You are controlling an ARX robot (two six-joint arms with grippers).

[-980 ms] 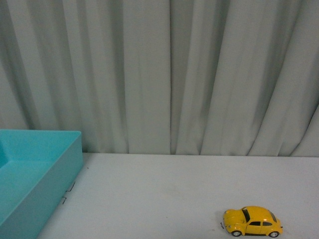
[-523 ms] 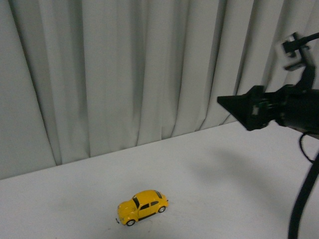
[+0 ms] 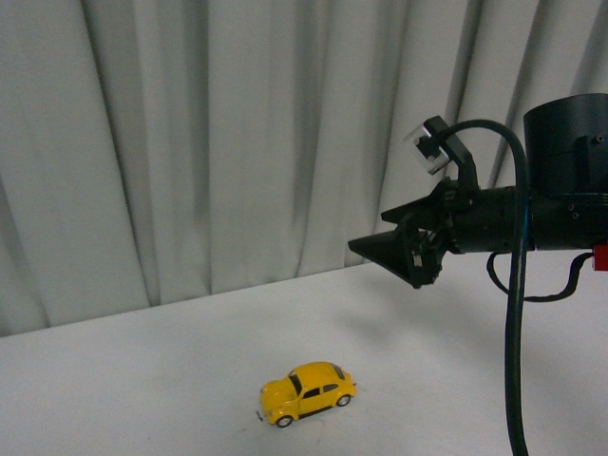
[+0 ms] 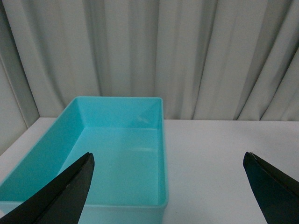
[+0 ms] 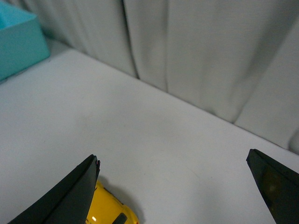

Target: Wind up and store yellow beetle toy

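Yellow against a white table [image 3: 142,380], the yellow beetle toy [image 3: 307,392] stood on its four wheels in the near middle of the front view, its rounded nose turned toward the left and slightly toward the camera. Nothing touched it.

Above it and to the right, the right gripper [image 3: 366,249] reached in from the right edge on a black arm [image 3: 532,223], its pointed end aimed left and held in the air, apart from the car. A black cable [image 3: 518,313] looped over the arm and dropped to the near edge of the picture, and a small pale block [image 3: 429,147] sat on a bracket above the wrist.

From the right wrist camera, that gripper's two dark fingers [image 5: 70,196] stood wide apart with nothing held between them. A sliver of the toy's yellow body showed at the frame's edge close beside one finger, and a corner of the teal bin lay well apart from it, close to the curtain.

The left gripper [image 4: 168,155] appeared only in its own wrist view, its jaws likewise spread wide and holding nothing. Beyond its fingers sat the teal bin [image 4: 117,114], a rectangular plastic tub resting on the table with its far end close to the curtain; no object could be seen inside it.

Pale grey curtain [image 3: 237,142] hung in folds behind the table across all three views.
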